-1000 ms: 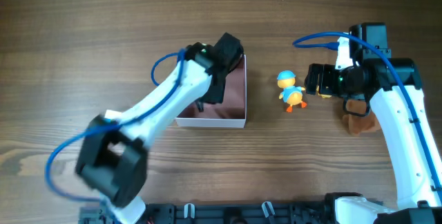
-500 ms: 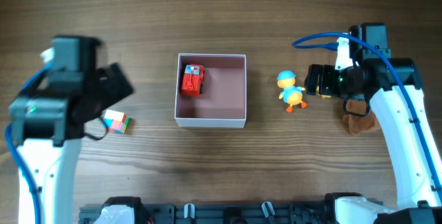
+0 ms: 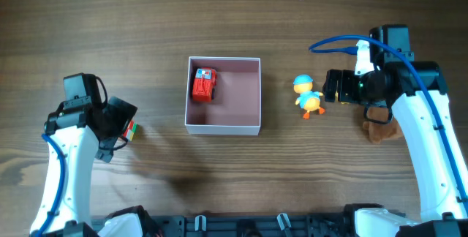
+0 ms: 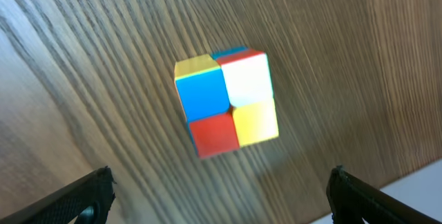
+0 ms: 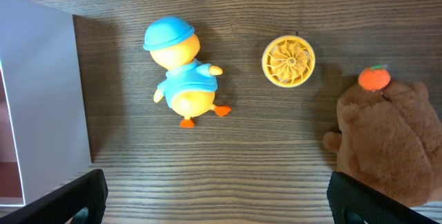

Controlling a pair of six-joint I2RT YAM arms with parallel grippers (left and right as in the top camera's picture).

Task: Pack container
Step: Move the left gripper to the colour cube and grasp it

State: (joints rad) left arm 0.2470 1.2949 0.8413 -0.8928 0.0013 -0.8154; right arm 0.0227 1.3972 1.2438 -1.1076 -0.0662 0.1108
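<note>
At table centre the container [image 3: 223,129] sits flat, red truck [image 3: 204,84] inside. Looks light and stiff; I'd pinch a wall rim. Left gripper [image 4: 222,198] spread wide over the cube [image 4: 226,104], right gripper [image 5: 219,200] wide by the duck [image 5: 181,72].

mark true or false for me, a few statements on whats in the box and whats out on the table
1. The red toy car lies inside the container. True.
2. The duck toy is inside the container. False: it lies on the table, between the container and the right gripper.
3. The left gripper is shut on the colour cube. False: its jaws are wide open and the cube lies on the table.
4. A yellow disc lies between the duck toy and the brown plush bear. True.
</note>
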